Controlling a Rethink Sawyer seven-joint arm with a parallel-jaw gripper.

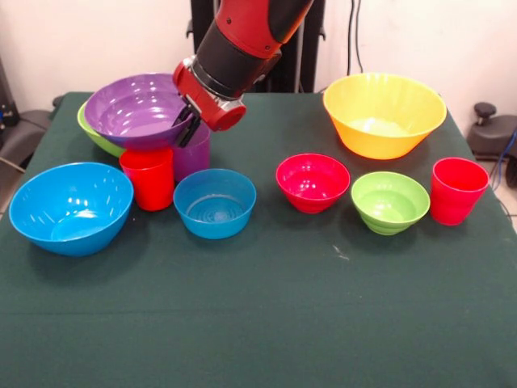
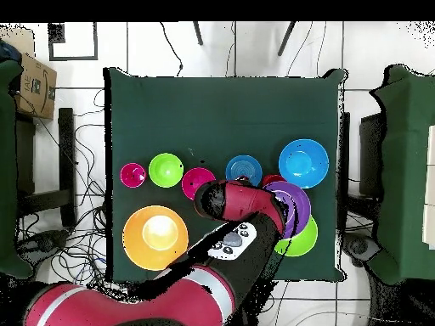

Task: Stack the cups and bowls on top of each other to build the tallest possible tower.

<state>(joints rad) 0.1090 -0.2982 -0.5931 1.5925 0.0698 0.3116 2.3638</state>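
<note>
- Near to far from the front camera, everything sits on the dark green cloth-covered bench (image 1: pixel 258 323); its near half is bare cloth.
- Closest, toward the left edge: the large glossy blue plastic bowl (image 1: pixel 71 207), upright.
- Mid-row, left to right: a red ribbed plastic tumbler (image 1: pixel 149 178), the small blue plastic bowl (image 1: pixel 215 202) just beside it, then the small red-pink plastic bowl (image 1: pixel 313 182), the small lime green plastic bowl (image 1: pixel 390 201), and a second red plastic tumbler (image 1: pixel 459 190) nearest the right edge.
- Behind the first red tumbler, the translucent purple plastic tumbler (image 1: pixel 192 155) is partly hidden.
- Far left corner: the large purple plastic bowl (image 1: pixel 137 109) is tilted, resting on top of that red tumbler, overlapping the large lime green plastic bowl (image 1: pixel 98 136) behind it. That's the only stack so far.
- Far right corner: the big yellow plastic bowl (image 1: pixel 384 113).
- The red and black arm's gripper (image 1: pixel 190 125) is at the purple bowl's right rim; jaws look clamped on the rim.
</note>
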